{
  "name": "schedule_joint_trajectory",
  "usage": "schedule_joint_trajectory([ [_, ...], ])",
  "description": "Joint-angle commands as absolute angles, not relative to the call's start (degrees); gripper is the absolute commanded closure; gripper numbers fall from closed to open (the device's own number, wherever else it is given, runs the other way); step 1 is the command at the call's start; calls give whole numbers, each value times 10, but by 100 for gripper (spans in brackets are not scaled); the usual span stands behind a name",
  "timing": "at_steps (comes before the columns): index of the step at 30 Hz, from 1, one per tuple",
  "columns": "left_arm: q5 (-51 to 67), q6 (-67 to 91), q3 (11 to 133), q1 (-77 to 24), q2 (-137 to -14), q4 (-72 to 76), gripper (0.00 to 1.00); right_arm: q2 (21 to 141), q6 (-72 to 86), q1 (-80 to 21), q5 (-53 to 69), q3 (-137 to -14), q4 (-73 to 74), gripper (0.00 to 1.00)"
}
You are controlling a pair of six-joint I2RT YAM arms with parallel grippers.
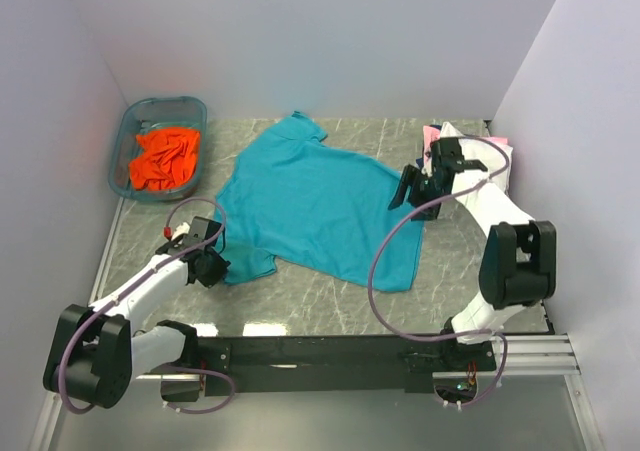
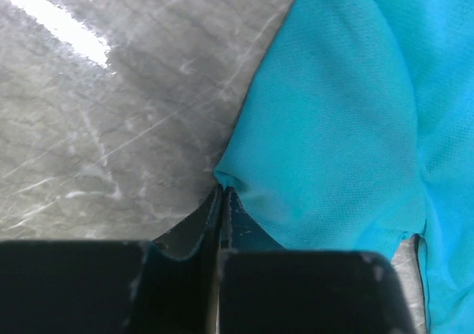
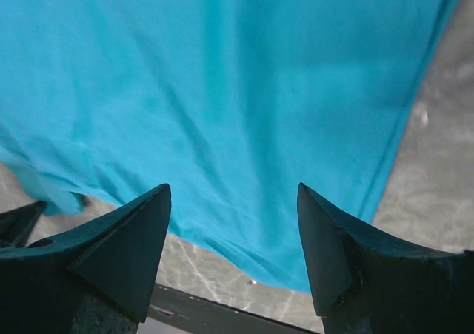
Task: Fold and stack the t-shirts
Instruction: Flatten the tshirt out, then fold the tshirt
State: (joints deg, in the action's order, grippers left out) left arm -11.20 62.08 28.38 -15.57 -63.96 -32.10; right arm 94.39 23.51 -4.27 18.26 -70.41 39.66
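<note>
The teal shirt (image 1: pixel 320 206) is lying spread out on the surface (image 1: pixel 320 306), set at a slant, with its collar toward the left and its hem toward the near right. The left hand (image 2: pixel 222 192) is pinching the edge of the near-left sleeve, its fingers pressed fully together on a small peak of cloth. The right hand (image 3: pixel 233 201) is hanging wide open just above the right part of the shirt, near the hem, and is gripping nothing.

The step in hand looks like the first fold of this shirt. To do it well, the right hand should be coming down on the hem edge itself rather than mid-panel, so that it is catching both layers at the border. The left grip is looking shallow, so any lift should be slow and low, otherwise the sleeve may be slipping out. Both hands should be travelling together at matching height, keeping the cloth taut between them and laying it over without ridges.

The orange shirt (image 1: pixel 165 158) is sitting crumpled in the tub (image 1: pixel 118 166) at the far left. A pile (image 1: pixel 433 132) showing pink and white is lying at the far right, behind the right arm.
</note>
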Motion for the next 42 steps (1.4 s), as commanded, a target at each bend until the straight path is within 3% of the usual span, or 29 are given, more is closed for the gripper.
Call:
schedule_joint_trajectory([
  [1, -98, 598, 286, -157, -656, -310, 99, 876, 230, -50, 157, -656, 413, 25],
  [7, -92, 563, 333, -157, -661, -307, 100, 783, 252, -68, 127, -515, 435, 25],
  [13, -81, 524, 377, -154, -692, -304, 100, 736, 292, -101, 82, -454, 462, 26],
  [20, -71, 490, 397, -145, -715, -301, 100, 767, 318, -145, 74, -432, 459, 28],
  [27, -60, 466, 397, -125, -715, -301, 100, 796, 334, -166, 91, -413, 428, 36],
  [30, -55, 457, 398, -115, -713, -301, 100, 812, 336, -176, 97, -411, 421, 45],
  [33, -53, 452, 397, -106, -710, -301, 100, 812, 337, -184, 97, -418, 425, 70],
  [37, -50, 448, 396, -99, -708, -300, 100, 796, 330, -185, 101, -451, 471, 94],
  [40, -48, 447, 395, -94, -705, -301, 100, 781, 320, -184, 106, -487, 520, 99],
  [42, -48, 447, 394, -91, -701, -300, 100, 767, 314, -184, 96, -516, 547, 90],
])
